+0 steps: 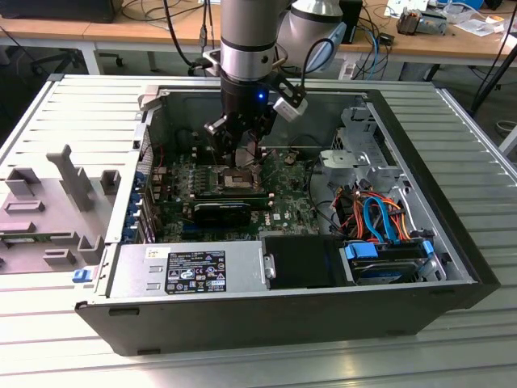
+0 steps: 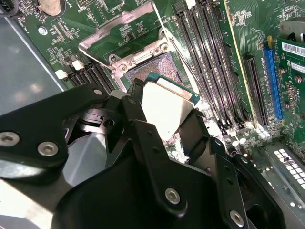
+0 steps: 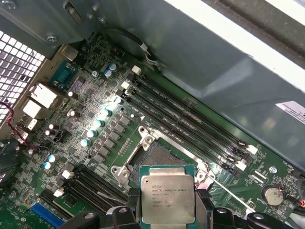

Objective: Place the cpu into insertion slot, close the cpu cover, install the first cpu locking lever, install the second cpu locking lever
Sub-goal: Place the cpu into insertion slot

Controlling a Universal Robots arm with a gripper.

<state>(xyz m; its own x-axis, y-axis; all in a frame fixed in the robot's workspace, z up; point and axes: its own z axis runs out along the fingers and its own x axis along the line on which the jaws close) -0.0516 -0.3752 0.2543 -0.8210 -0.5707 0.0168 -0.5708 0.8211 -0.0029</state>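
One cpu (image 3: 167, 198) is clenched in my pincer (image 3: 168, 209), hovering just above the open insertion slot (image 3: 153, 155). If it comes down tilted or off-square, I judge a corner could catch the rim and bend contacts.

a ribbed silver-grey metal table (image 1: 460, 137) spreads across the exterior view, with pale glare along its near edge. behind it runs a long light-wood desk (image 1: 105, 31), with a dark box (image 1: 56, 8) at the exterior view's left and white papers (image 1: 478, 24) at its right. thin black cables (image 1: 174, 32) and a blue cable (image 1: 373, 55) hang over the desk's front. dark grey floor (image 1: 452, 77) shows beneath.
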